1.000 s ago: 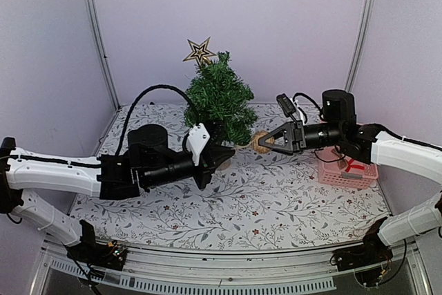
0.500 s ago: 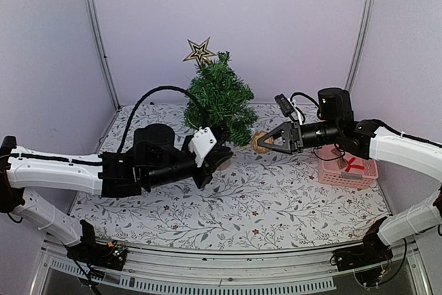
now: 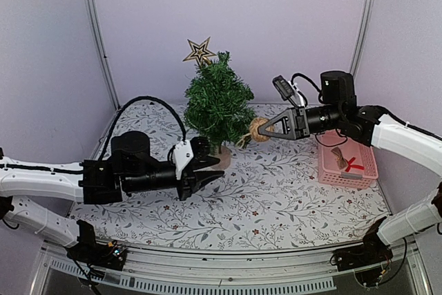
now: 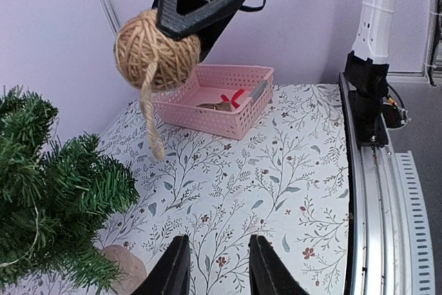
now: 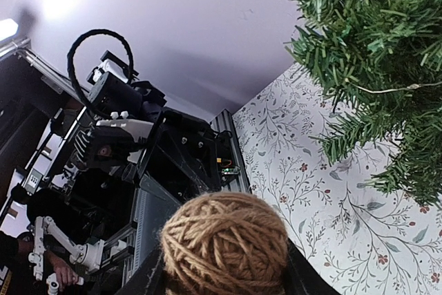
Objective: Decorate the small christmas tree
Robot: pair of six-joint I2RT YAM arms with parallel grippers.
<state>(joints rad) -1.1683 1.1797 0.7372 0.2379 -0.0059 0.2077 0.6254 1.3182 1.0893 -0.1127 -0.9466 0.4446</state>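
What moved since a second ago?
The left gripper backed away from the tree and opened. The right gripper lifted its twine ball a little. Tree, star and basket stayed put.

Left arm (image 3: pixel 34 179) reaches low and level from the left side, the left gripper (image 3: pixel 215 168) pointing inward, its fingers parted with nothing between them. Right arm (image 3: pixel 404 139) stretches in higher from the opposite side, the right gripper (image 3: pixel 262 129) clamped on a ball of twine (image 3: pixel 256 129).
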